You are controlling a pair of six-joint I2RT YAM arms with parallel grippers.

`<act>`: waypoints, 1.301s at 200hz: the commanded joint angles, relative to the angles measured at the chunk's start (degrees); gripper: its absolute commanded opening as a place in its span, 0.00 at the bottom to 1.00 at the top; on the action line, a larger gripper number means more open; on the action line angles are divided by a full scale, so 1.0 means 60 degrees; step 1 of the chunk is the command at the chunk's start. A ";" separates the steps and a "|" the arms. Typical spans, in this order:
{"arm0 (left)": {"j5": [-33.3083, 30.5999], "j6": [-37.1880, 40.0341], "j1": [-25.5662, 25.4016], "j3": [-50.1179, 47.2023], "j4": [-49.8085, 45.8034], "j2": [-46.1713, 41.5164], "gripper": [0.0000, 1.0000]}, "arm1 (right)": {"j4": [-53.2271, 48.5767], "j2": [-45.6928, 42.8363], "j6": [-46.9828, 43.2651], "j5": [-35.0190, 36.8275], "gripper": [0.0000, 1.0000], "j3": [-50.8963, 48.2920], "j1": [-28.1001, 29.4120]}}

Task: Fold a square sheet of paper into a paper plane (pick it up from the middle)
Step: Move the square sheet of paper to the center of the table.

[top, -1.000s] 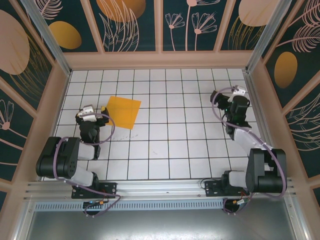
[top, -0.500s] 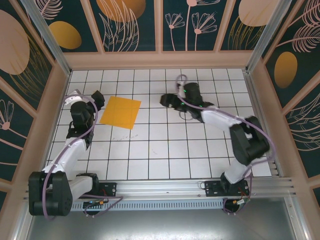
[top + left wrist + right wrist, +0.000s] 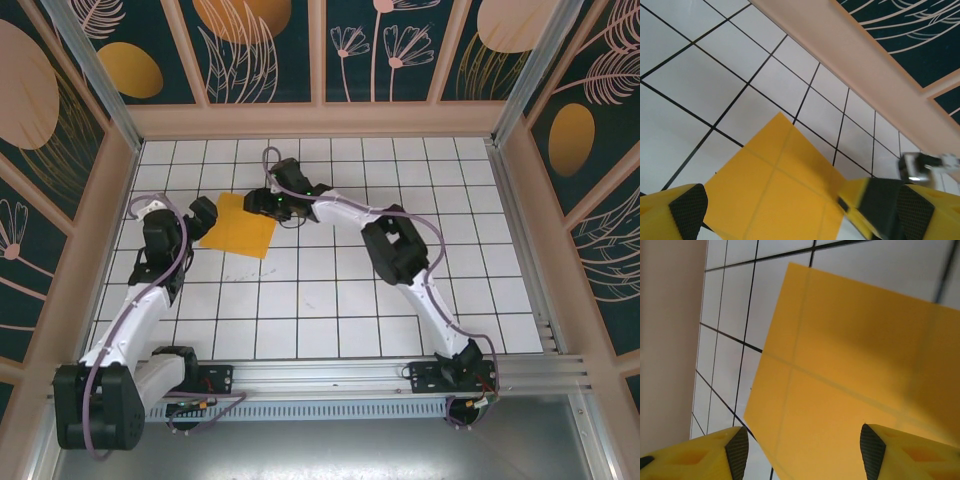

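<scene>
Gridded white table (image 3: 330, 290) lay below: my left gripper (image 3: 203, 213) stood wide open, just left of the flat sheet (image 3: 240, 230) lying left of centre; my right gripper (image 3: 262, 200) hovered over its far edge, jaws apart, gripping nothing

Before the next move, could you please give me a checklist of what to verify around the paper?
1. Square sheet of paper lies flat, unfolded: ok.
2. Left jaws open: ok.
3. Right jaws open: ok.
4. Right jaws over the sheet's middle: not ok, nearer its far right corner.
5. Jaws touching the sheet: cannot tell.
</scene>
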 commanded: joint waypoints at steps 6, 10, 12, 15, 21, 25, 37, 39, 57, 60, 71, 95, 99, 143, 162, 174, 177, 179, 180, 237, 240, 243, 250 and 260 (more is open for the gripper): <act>0.0210 -0.0444 0.0031 -0.0389 -0.0515 -0.0558 0.99 | -0.1146 0.1023 0.0363 -0.0293 0.64 0.1640 0.0221; 0.0216 -0.0469 0.0041 -0.0426 -0.0564 -0.0636 0.99 | -0.1166 0.1145 0.0375 -0.0324 0.64 0.1804 0.0252; 0.0217 -0.0476 0.0043 -0.0438 -0.0593 -0.0661 0.99 | -0.1166 0.1205 0.0389 -0.0339 0.64 0.1862 0.0258; 0.0235 -0.0493 0.0042 -0.0470 -0.0612 -0.0705 0.99 | -0.1177 0.1276 0.0391 -0.0311 0.64 0.1924 0.0280; 0.0278 -0.0460 0.0030 -0.0508 -0.0662 -0.0815 0.99 | -0.1212 0.1402 0.0427 -0.0196 0.64 0.1989 0.0290; 0.0300 -0.0439 0.0030 -0.0548 -0.0692 -0.0883 0.99 | -0.1292 0.1491 0.0476 -0.0118 0.64 0.2026 0.0290; 0.0334 -0.0405 0.0030 -0.0622 -0.0745 -0.1108 0.99 | -0.1548 0.1675 0.0486 -0.0008 0.62 0.2056 0.0276; 0.0305 -0.0413 0.0033 -0.0634 -0.0751 -0.1149 0.99 | -0.1602 0.1700 0.0461 0.0018 0.62 0.2054 0.0275; 0.0236 -0.0391 0.0031 -0.0698 -0.0818 -0.1404 0.99 | -0.2163 0.1765 0.0149 0.0242 0.61 0.1934 0.0275; 0.0221 -0.0391 0.0037 -0.0704 -0.0829 -0.1435 0.99 | -0.2279 0.1747 0.0072 0.0289 0.61 0.1902 0.0275; 0.0218 -0.0370 0.0030 -0.0685 -0.0849 -0.1484 0.99 | -0.2807 0.1712 -0.0249 0.0510 0.61 0.1817 0.0275; 0.0400 -0.0303 0.0030 -0.0638 -0.0818 -0.1458 0.99 | -0.3643 0.1261 -0.1146 0.1045 0.58 0.1139 0.0290; 0.0459 -0.0303 0.0030 -0.0638 -0.0787 -0.1453 0.99 | -0.3702 0.1123 -0.1338 0.1171 0.57 0.0936 0.0290; 0.1754 -0.0385 0.0030 -0.0883 -0.0065 -0.1321 0.99 | -0.3611 -0.1012 -0.3590 0.2115 0.55 -0.2133 0.0167; 0.2227 -0.0424 0.0030 -0.0917 0.0073 -0.1244 0.99 | -0.3578 -0.1857 -0.4775 0.2326 0.53 -0.3376 -0.0005; 0.2517 -0.0450 0.0030 -0.0938 0.0124 -0.1212 0.99 | -0.3417 -0.2428 -0.5358 0.2647 0.52 -0.4206 -0.0204; 0.2570 -0.0458 0.0033 -0.0952 0.0114 -0.1211 0.99 | -0.3366 -0.2558 -0.5489 0.2622 0.52 -0.4386 -0.0288; 0.2599 -0.0473 0.0038 -0.0958 0.0123 -0.1204 0.99 | -0.3342 -0.2636 -0.5552 0.2595 0.52 -0.4493 -0.0338; 0.2609 -0.0476 0.0034 -0.0959 0.0124 -0.1200 0.99 | -0.3331 -0.2673 -0.5597 0.2580 0.52 -0.4560 -0.0368; 0.3429 -0.0907 0.0015 -0.1282 0.0537 -0.1011 0.99 | -0.2711 -0.4170 -0.5143 0.1259 0.53 -0.4890 -0.0789; 0.3477 -0.0917 0.0015 -0.1280 0.0505 -0.0999 0.99 | -0.2725 -0.4120 -0.4984 0.1275 0.53 -0.4790 -0.0750; 0.3506 -0.0892 0.0015 -0.1269 0.0482 -0.0972 0.99 | -0.2732 -0.4084 -0.4838 0.1300 0.53 -0.4695 -0.0691; 0.3569 -0.0863 0.0019 -0.1229 0.0389 -0.0927 0.99 | -0.2734 -0.3999 -0.4491 0.1489 0.53 -0.4569 -0.0542; 0.3575 -0.0874 0.0015 -0.1181 0.0251 -0.0896 0.99 | -0.2670 -0.3925 -0.3977 0.1958 0.54 -0.4562 -0.0348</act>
